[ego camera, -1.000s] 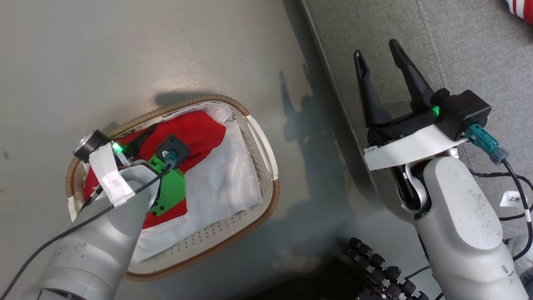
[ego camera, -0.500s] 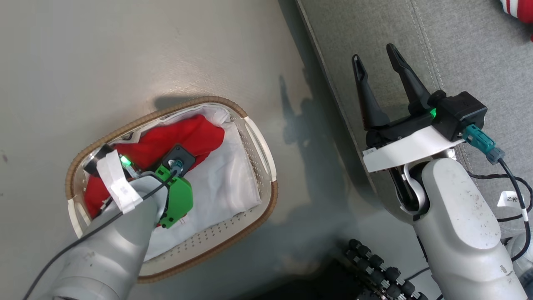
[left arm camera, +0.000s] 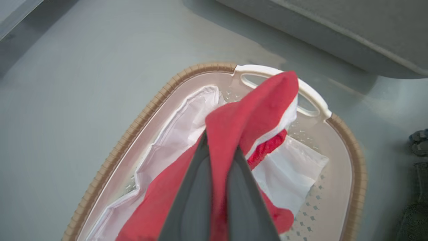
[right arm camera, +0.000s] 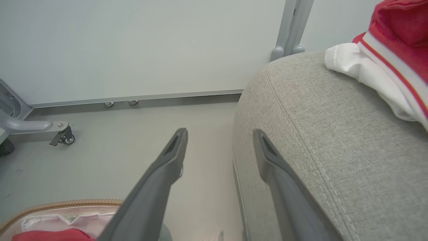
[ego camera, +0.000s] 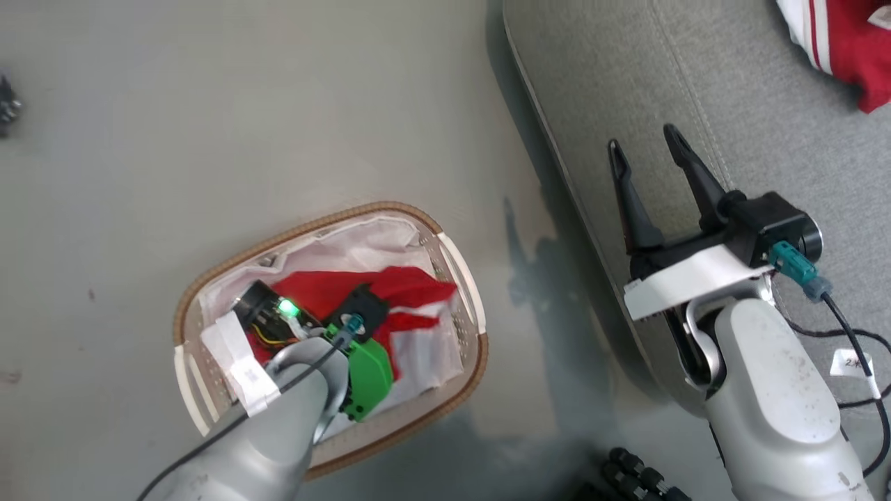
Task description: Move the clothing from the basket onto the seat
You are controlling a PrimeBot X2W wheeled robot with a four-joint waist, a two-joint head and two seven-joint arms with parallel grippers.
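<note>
The basket (ego camera: 306, 229), white with a brown woven rim, stands on the floor left of the grey seat (ego camera: 731, 104). Red clothing (ego camera: 411, 282) lies in it on a white liner (ego camera: 362, 240). In the left wrist view my left gripper (left arm camera: 221, 144) is shut on the red clothing (left arm camera: 260, 100), and a fold with a white panel drapes over its fingertips above the basket (left arm camera: 187, 73). My right gripper (ego camera: 643, 139) hangs open and empty over the seat's left edge. From its wrist, the right gripper (right arm camera: 219, 131) points past the seat (right arm camera: 317, 117). More red-and-white clothing (ego camera: 849, 49) lies on the seat.
Smooth grey floor surrounds the basket. A dark wheeled base (ego camera: 640, 473) sits at the bottom of the head view. A caster on a metal leg (right arm camera: 63, 137) and an upright metal post (right arm camera: 294, 26) stand by the pale wall beyond the seat.
My left gripper has shut on the red clothing and bunched a fold of it up from the liner. The head camera has shifted. The right gripper stays open.
</note>
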